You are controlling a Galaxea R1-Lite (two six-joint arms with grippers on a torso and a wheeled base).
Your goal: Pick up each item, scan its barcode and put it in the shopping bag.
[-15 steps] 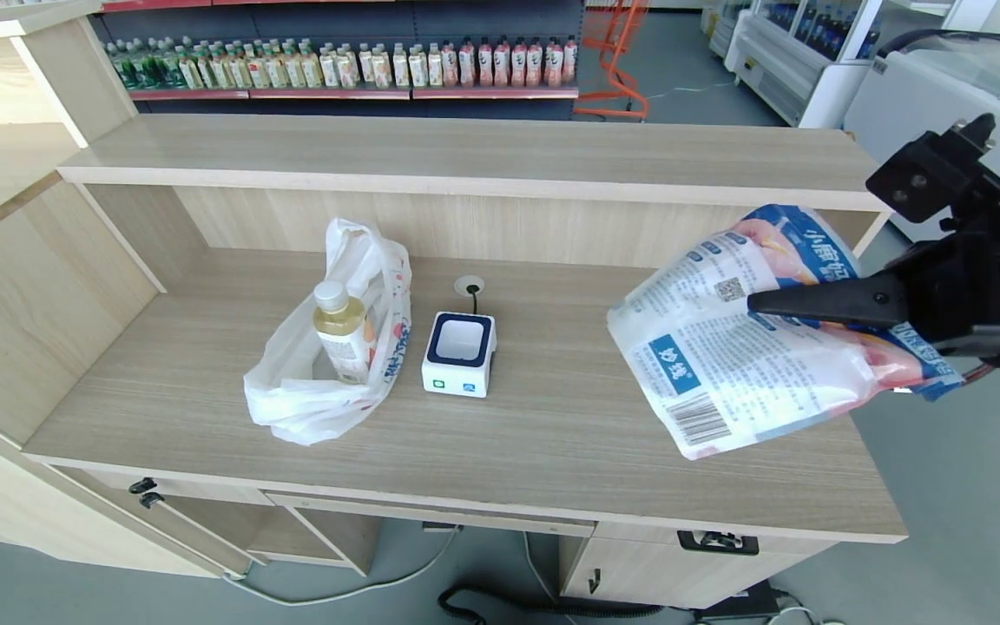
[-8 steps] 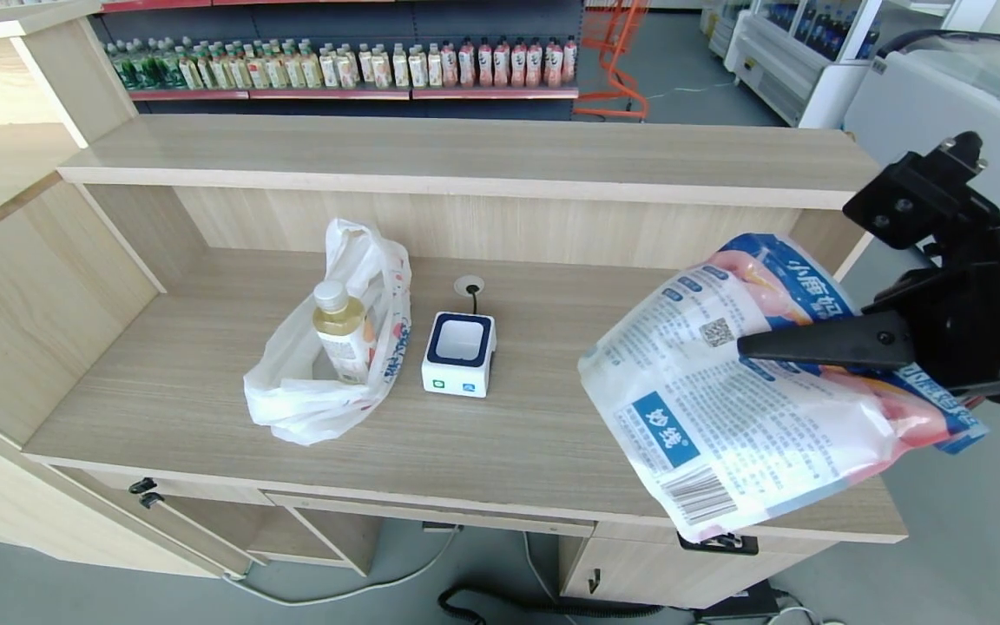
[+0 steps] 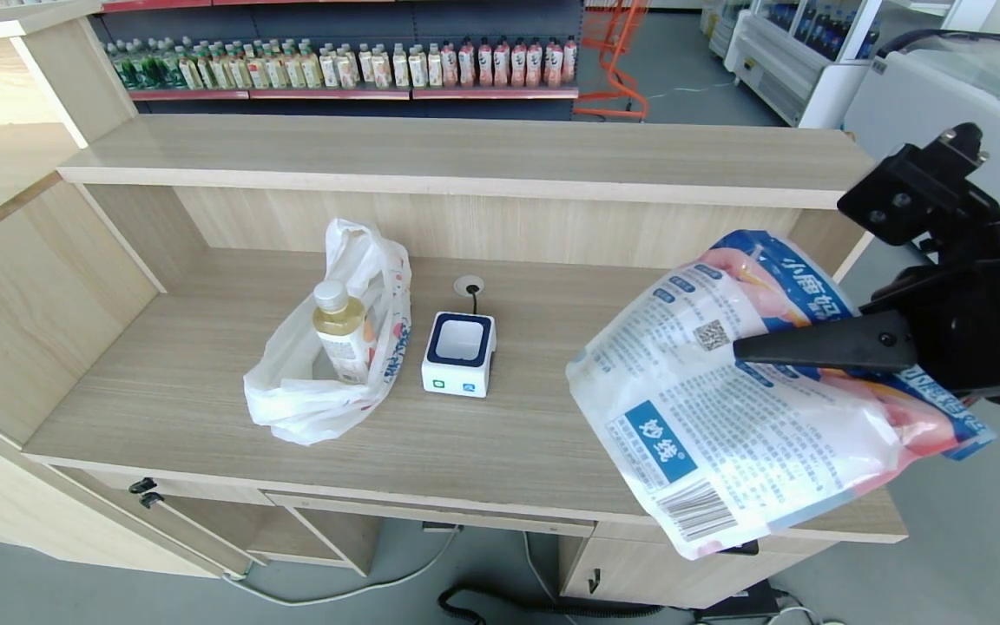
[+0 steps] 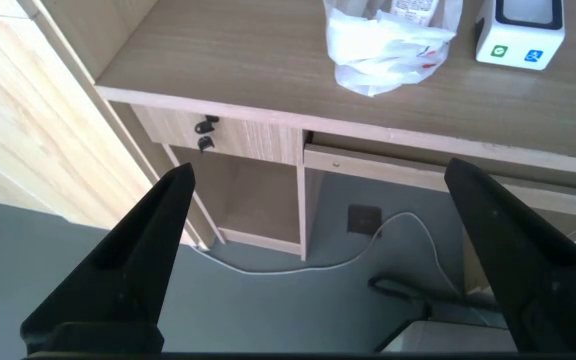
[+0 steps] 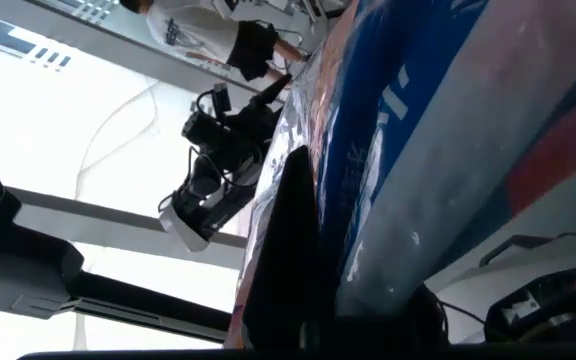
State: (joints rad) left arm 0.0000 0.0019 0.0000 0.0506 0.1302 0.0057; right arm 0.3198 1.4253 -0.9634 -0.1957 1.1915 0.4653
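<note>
Right tool pinches pouch over counter edge; scanner stands between it and shopping bag.

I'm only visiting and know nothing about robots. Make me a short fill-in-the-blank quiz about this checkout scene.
The pouch hangs in the gripper of the robot's ____ arm.
Inside the shopping bag stands a ____.
Between the shopping bag and the pouch sits a white ____.
The fingers of the left gripper are ____.
Missing words: right; bottle; scanner; open.

Light wood counter, white shopping bag left of centre, barcode scanner just beside it
</note>
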